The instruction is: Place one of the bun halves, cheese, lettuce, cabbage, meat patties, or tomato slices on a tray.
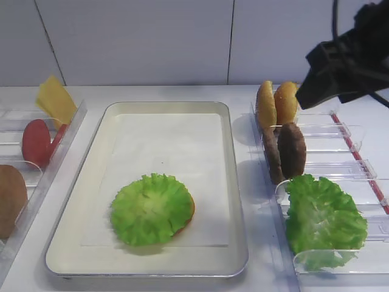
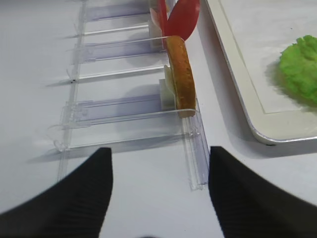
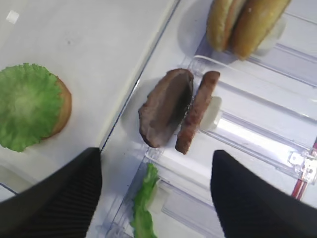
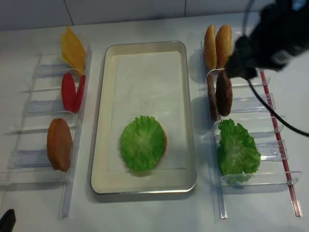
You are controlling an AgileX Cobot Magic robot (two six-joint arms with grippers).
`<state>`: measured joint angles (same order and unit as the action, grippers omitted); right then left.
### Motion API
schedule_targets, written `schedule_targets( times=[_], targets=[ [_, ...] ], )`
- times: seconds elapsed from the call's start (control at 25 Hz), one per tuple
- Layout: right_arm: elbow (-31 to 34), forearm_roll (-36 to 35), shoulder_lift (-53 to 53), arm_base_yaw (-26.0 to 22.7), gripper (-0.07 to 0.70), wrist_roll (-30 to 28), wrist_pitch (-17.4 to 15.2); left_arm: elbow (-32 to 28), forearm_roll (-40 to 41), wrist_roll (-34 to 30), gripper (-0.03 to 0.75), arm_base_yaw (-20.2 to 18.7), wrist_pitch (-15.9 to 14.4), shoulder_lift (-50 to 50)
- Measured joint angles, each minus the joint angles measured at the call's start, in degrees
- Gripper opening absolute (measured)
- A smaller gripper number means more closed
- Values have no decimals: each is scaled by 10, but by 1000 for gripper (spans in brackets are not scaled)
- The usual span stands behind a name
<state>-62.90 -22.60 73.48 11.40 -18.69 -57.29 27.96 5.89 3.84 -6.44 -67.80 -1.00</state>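
Note:
On the silver tray (image 1: 237,201) a round lettuce (image 1: 151,208) leaf lies on top of a bun half (image 3: 63,106) near the front. My right gripper (image 3: 156,158) hangs open and empty above the right holder, over the two meat patties (image 3: 166,106), which stand on edge. Two more bun halves (image 1: 276,102) stand behind them. My left gripper (image 2: 159,151) is open with nothing in it, low over the table in front of the left holder, facing a bun half (image 2: 179,74) and the tomato slices (image 2: 178,17). The cheese (image 1: 55,100) leans at the far left.
A heap of green leaves (image 1: 322,219) fills the front of the right clear holder (image 1: 340,131). The left clear holder (image 2: 124,116) runs along the tray's left side. A white wall stands behind the table.

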Motion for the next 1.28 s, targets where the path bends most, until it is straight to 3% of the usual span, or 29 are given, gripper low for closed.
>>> schedule_targets(
  times=[0.32,0.52,0.84,1.04,1.28],
  targets=[
    [125,-49,-136,-109,486,-49,1,0,0,0,414,0,0,0],
    [194,-54,-237,-150,485,-51,0,0,0,0,414,0,0,0],
    [268,38,-370,-160,483,25,-6,0,0,0,414,0,0,0],
    [306,58,-436,-160,482,54,-6,0,0,0,414,0,0,0],
    [316,100,-511,-159,482,94,-22,0,0,0,414,0,0,0]
  ],
)
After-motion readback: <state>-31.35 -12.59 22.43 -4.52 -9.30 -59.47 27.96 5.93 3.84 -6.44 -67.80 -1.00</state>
